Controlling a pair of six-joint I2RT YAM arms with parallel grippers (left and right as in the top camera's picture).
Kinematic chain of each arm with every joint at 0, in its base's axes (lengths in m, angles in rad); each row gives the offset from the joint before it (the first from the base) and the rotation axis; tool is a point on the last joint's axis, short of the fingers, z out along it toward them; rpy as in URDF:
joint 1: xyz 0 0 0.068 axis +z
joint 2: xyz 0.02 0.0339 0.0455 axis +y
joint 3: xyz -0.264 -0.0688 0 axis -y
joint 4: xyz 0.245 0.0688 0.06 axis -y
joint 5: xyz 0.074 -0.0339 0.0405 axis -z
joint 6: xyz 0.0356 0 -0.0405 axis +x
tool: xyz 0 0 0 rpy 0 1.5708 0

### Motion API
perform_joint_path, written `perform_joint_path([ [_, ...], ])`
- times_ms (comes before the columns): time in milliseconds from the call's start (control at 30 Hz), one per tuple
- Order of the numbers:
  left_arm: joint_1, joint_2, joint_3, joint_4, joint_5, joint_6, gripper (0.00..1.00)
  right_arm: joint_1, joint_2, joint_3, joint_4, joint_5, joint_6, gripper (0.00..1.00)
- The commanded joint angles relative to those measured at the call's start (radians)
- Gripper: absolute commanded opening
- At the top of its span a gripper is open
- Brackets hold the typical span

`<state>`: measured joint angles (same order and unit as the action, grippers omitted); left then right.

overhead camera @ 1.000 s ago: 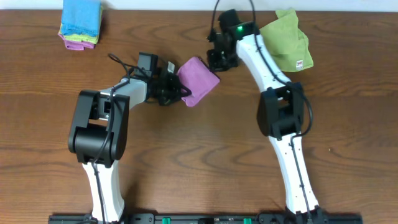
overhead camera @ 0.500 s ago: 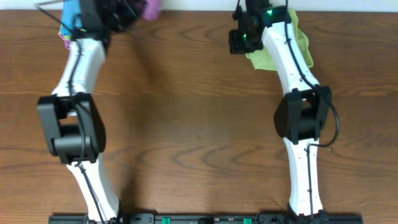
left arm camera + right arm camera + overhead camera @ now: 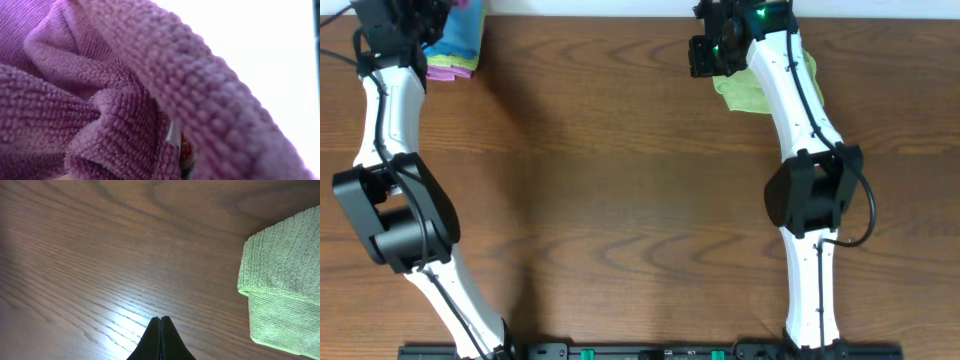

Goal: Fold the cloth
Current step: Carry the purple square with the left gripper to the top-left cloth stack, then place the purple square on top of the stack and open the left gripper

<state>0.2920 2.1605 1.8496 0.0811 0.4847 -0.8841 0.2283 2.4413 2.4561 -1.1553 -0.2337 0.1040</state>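
Note:
A purple cloth (image 3: 115, 100) fills the left wrist view, bunched right against the camera, and hides the fingers. In the overhead view my left gripper (image 3: 420, 14) is at the far left corner, above the stack of folded cloths (image 3: 460, 45), and only a sliver of purple shows there. My right gripper (image 3: 705, 55) is shut and empty, its tips (image 3: 160, 322) pressed together well above bare wood. A folded green cloth (image 3: 748, 90) lies just right of it, partly under the right arm; it also shows in the right wrist view (image 3: 285, 280).
The stack at the far left has a blue cloth on top with green and pink layers below. The table's far edge (image 3: 590, 16) runs just behind both grippers. The wooden table (image 3: 620, 200) stretches toward the front between the two arms.
My left arm has swung from the table's middle to the far left corner, carrying the purple cloth to the stack. My right gripper has shifted slightly right, beside the green cloth.

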Motion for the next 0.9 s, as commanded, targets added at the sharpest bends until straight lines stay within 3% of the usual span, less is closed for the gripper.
perform_joint_path([
  [0,0.017,0.026,0.006,0.046,-0.026,-0.015,0.06,0.006,0.000,-0.001,0.007,0.005,0.011,0.01],
  [200,0.024,0.082,0.039,0.086,-0.038,-0.022,0.05,0.006,0.000,-0.001,0.042,0.005,0.011,0.01],
  [600,0.028,0.328,0.366,-0.002,0.087,-0.042,0.05,0.006,0.000,-0.001,0.045,0.006,0.011,0.01],
  [867,0.029,0.344,0.379,-0.119,0.062,0.048,0.06,0.006,0.000,-0.001,0.048,0.006,0.011,0.01],
])
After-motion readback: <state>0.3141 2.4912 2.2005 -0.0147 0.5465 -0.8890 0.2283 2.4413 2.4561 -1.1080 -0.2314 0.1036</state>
